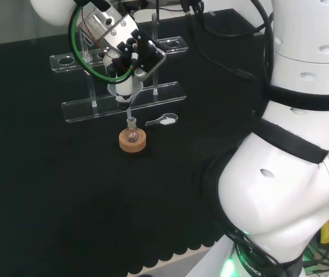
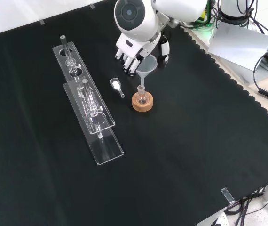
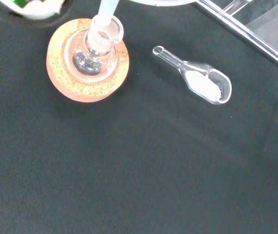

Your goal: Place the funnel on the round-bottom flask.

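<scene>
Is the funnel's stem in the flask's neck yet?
In, at least at the mouth: the funnel stem's tip meets the flask neck in all views. Depth: cannot tell.

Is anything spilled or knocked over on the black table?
Nothing stands out. The round-bottom flask sits upright in its cork ring, the funnel stem points into its neck, and the white powder stays inside the little scoop lying beside it. The clear rack stands straight.
</scene>
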